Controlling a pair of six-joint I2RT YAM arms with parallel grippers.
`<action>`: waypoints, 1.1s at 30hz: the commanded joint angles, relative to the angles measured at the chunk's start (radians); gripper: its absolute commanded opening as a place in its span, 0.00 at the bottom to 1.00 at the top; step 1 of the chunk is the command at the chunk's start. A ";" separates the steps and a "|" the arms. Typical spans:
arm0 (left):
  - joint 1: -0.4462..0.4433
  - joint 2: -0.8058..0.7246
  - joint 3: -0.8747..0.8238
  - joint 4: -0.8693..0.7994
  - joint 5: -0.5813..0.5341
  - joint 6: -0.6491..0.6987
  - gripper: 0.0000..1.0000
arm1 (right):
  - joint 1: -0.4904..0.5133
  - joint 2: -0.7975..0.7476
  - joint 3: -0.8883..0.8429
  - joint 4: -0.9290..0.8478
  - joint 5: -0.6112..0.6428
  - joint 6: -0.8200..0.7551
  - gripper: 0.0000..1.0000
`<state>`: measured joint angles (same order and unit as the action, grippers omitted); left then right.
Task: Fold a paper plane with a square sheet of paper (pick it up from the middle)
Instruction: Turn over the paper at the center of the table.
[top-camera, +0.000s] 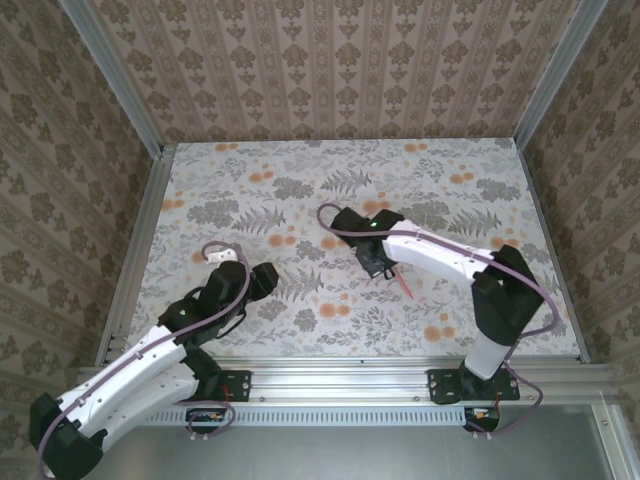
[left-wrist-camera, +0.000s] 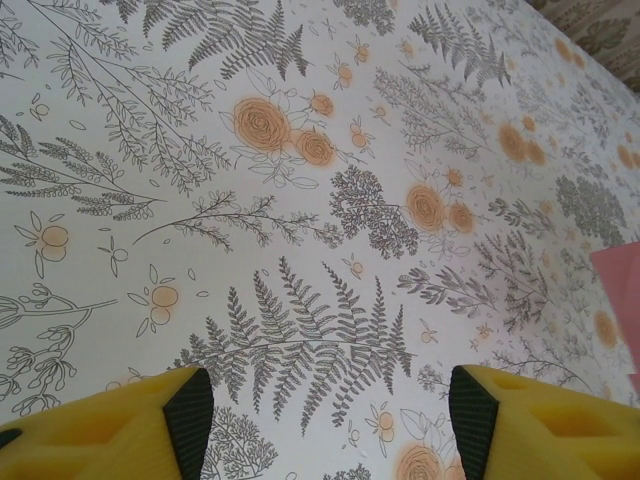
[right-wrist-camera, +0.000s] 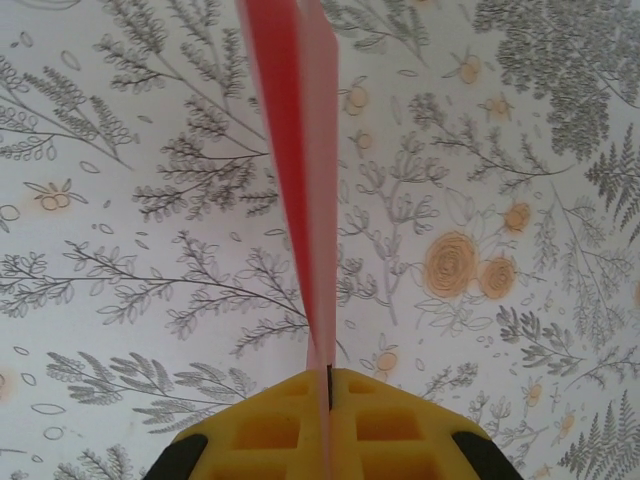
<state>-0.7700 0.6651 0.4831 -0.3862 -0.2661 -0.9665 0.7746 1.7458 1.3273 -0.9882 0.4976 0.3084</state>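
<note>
**A:** Start from the top view. Where do your arms sit?

**B:** Your left gripper (top-camera: 264, 279) hangs over the near-left part of the floral table (top-camera: 450, 180). Your right gripper (top-camera: 378, 262) is near the middle, with the paper plane (top-camera: 404, 283) poking out of it as a thin red sliver toward the near right. The two grippers are well apart.

**A:** And your left wrist view?

**B:** The left gripper's yellow fingers (left-wrist-camera: 150, 430) stand wide apart with nothing between them, just the fern print below. A slice of salmon-pink paper (left-wrist-camera: 620, 290) cuts in at the right border; you cannot tell if it touches the table.

**A:** Right wrist?

**B:** Your right gripper's jaws are pressed together on the paper plane's near end. It runs edge-on, narrow and blurred, straight away from the fingers, above the tabletop.
</note>
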 joint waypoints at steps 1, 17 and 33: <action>0.011 -0.034 -0.012 -0.046 -0.034 -0.019 0.67 | 0.046 0.079 0.049 -0.042 0.059 0.036 0.08; 0.015 -0.071 -0.025 -0.053 -0.001 -0.021 0.70 | 0.140 0.244 0.123 0.046 -0.217 0.140 0.26; 0.015 0.130 0.018 0.020 0.141 0.004 0.74 | 0.133 -0.171 -0.168 0.316 -0.424 0.075 0.64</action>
<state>-0.7574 0.7536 0.4717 -0.4007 -0.1787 -0.9756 0.9123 1.6482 1.2293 -0.7479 0.0914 0.4114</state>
